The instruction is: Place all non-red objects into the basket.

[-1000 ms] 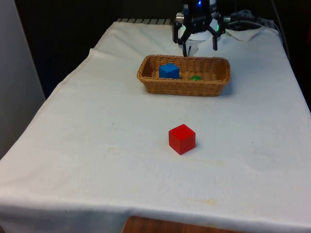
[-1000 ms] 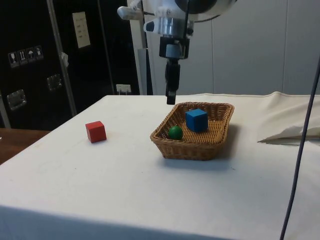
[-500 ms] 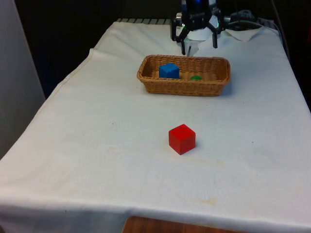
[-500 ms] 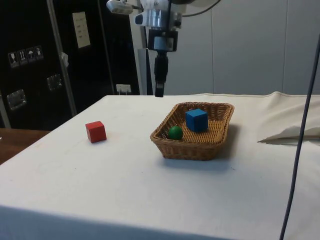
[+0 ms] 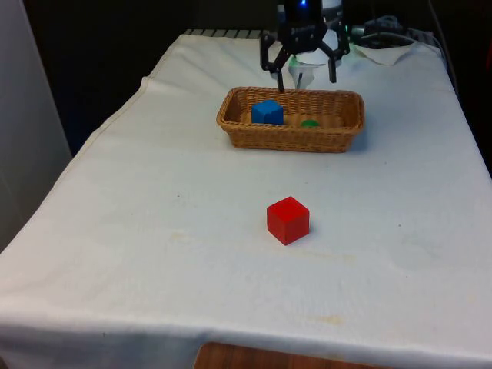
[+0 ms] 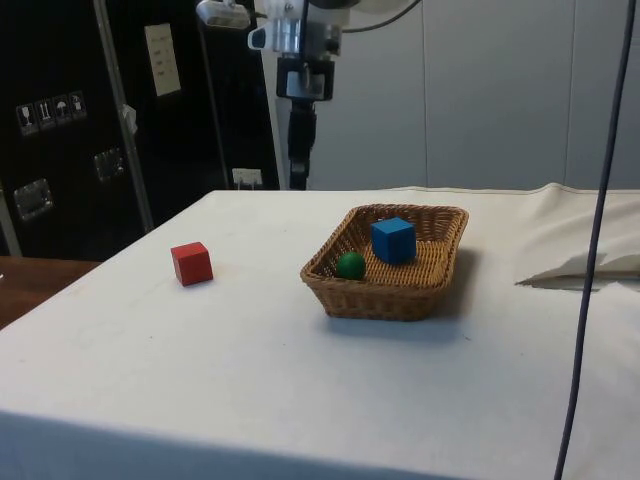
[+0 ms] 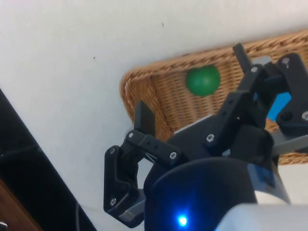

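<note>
Front view: the black two-finger gripper (image 5: 305, 77) hangs above the table behind the woven wicker basket (image 5: 291, 137), fingers spread wide and holding nothing. Inside the basket sit the blue cube (image 5: 267, 112) and, partly hidden by the near wall, the small green ball (image 5: 310, 122). The red cube (image 5: 287, 220) rests alone on the white tablecloth (image 5: 154, 231), well apart from the basket, with open cloth on every side.

Side view: the gripper (image 6: 298, 175) is raised above table level, off the basket's (image 6: 385, 290) far corner. The blue cube (image 6: 393, 240) and green ball (image 6: 350, 265) lie near each other on the basket floor. Both look light and rigid; the cube offers flat opposing faces, while the ball would likely roll if nudged and wants a grip across its middle. The red cube (image 6: 191, 263) stands toward the table's edge.

Wrist view: the fingers (image 7: 144, 118) stand apart over the basket's corner rim (image 7: 130, 91), the green ball (image 7: 202, 80) beyond.

Judgement: no non-red object remains outside; the sorting appears complete.
</note>
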`<move>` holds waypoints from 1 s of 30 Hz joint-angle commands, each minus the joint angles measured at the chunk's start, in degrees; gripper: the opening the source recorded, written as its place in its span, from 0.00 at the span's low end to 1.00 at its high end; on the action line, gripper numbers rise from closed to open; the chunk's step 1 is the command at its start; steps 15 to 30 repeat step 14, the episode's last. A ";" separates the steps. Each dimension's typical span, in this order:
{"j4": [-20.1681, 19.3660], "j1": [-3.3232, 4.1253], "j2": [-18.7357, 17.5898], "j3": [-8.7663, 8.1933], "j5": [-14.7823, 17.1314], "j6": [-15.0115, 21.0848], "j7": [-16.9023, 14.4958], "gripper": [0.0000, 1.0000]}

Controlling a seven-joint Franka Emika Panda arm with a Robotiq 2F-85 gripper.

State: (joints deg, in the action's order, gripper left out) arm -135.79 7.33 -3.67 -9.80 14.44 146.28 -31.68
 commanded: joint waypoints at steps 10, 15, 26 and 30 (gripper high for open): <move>3.38 -0.06 -2.41 -1.32 -0.97 -1.26 1.20 1.00; 3.67 0.00 -2.46 -1.26 0.00 -1.09 0.52 1.00; 3.67 0.00 -2.46 -1.26 0.00 -1.09 0.52 1.00; 3.67 0.00 -2.46 -1.26 0.00 -1.09 0.52 1.00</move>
